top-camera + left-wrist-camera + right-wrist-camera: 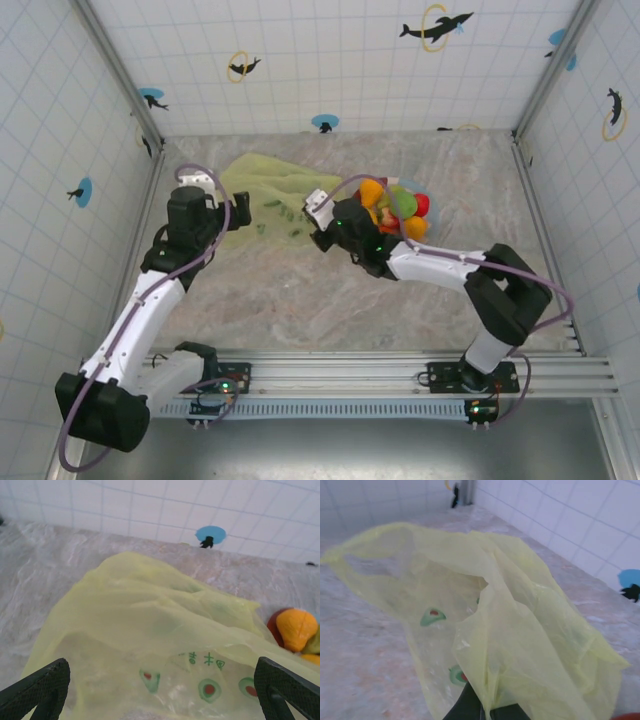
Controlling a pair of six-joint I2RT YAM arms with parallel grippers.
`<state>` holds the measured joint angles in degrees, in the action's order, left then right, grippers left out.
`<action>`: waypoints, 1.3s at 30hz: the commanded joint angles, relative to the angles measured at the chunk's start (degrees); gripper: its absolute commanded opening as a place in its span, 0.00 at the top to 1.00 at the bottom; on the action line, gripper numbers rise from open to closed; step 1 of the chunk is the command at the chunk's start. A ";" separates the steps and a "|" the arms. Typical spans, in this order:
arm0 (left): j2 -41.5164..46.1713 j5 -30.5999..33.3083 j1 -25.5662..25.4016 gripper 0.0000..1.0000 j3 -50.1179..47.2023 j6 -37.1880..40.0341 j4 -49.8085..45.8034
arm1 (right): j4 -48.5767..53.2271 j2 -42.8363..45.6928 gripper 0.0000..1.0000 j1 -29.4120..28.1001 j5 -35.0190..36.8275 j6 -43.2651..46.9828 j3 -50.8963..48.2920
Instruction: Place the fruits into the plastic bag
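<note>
The bag hangs slack and crumpled over the table, upper centre of the top view. In the right wrist view its mouth gapes, with green print showing through the film. The fruits are heaped on a plate just right of the bag, outside it: orange, green, yellow and red.

The right gripper is at the bottom edge of its view, jaws together, pinching a fold of the bag, and it sits between bag and fruits. The left gripper is at the bag's left side, jaws wide apart, with the film bulging between them. The orange fruit peeks past the bag at the right edge.
</note>
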<state>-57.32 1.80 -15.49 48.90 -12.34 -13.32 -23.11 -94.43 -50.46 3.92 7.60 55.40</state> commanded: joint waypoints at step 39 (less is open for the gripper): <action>-22.21 -1.46 -7.15 0.96 2.25 24.99 6.08 | -6.27 0.42 0.96 10.58 -14.71 -25.29 2.60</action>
<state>-80.73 2.57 -25.41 48.07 19.31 -7.01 -30.00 -92.03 -40.07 -17.28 -13.13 52.51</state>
